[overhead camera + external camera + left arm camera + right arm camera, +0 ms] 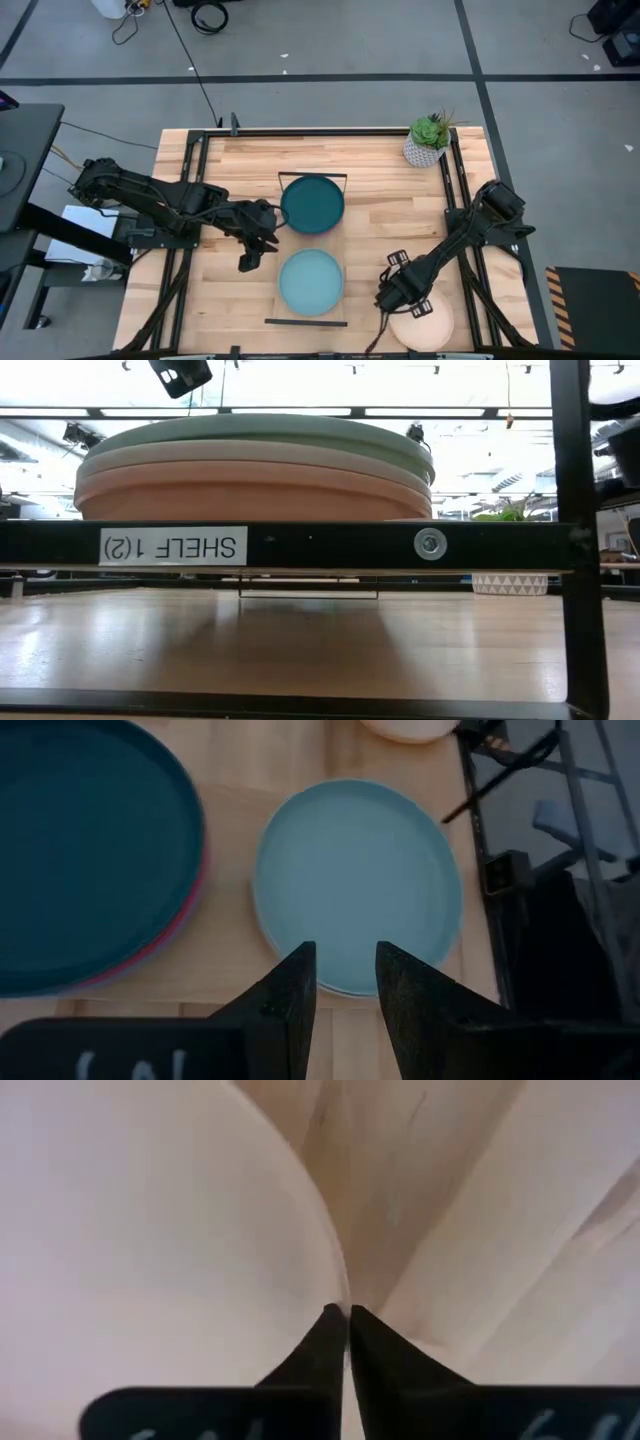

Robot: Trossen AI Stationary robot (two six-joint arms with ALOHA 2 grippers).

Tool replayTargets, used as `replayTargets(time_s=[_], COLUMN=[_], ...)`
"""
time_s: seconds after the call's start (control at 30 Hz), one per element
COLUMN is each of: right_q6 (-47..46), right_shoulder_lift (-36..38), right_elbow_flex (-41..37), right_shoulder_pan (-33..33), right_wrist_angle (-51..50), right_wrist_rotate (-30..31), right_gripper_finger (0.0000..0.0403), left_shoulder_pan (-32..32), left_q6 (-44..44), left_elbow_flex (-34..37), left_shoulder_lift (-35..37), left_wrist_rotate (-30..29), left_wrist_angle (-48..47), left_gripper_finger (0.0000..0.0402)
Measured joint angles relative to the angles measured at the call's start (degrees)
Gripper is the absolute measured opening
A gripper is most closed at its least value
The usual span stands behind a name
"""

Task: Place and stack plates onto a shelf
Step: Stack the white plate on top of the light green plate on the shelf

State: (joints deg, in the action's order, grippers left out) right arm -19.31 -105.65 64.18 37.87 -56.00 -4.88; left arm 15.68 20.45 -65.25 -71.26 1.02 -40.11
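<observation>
High view cuts off the cream plate (422, 328) at the near table edge, right gripper (412, 308) on its rim. Only the right wrist view shows us those fingers (325, 1342) pinched nearly together on the rim. Left gripper (249, 262), fingers (290, 995) slightly parted and empty, hangs beside the shelf (346, 235), where teal plate (312, 203) tops a stack and light blue plate (311, 282) lies apart. Low view hides most behind stacked plates (255, 470).

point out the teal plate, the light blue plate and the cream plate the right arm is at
teal plate (312, 203), high view, middle of its face
light blue plate (310, 281), high view, middle of its face
cream plate (428, 330), high view, bare part beside the right gripper
</observation>
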Motion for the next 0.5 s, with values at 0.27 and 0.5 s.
replayTargets(time_s=[0.27, 0.5], right_q6=[-0.2, -4.9], right_shoulder_lift=[1.1, 4.9], right_elbow_flex=[9.0, 20.2], right_shoulder_pan=[-6.7, -16.4], right_wrist_angle=[-12.8, -19.2], right_wrist_rotate=[-0.6, 0.8], right_gripper_finger=[0.0009, 0.0009], left_shoulder_pan=[3.4, 8.5], left_q6=[-8.7, -17.0], left_elbow_flex=[-2.1, 2.8], left_shoulder_lift=[0.1, 0.1], left_wrist_rotate=[-3.6, -12.9], left_wrist_angle=[0.6, 2.5], left_gripper_finger=[0.0114, 0.0114])
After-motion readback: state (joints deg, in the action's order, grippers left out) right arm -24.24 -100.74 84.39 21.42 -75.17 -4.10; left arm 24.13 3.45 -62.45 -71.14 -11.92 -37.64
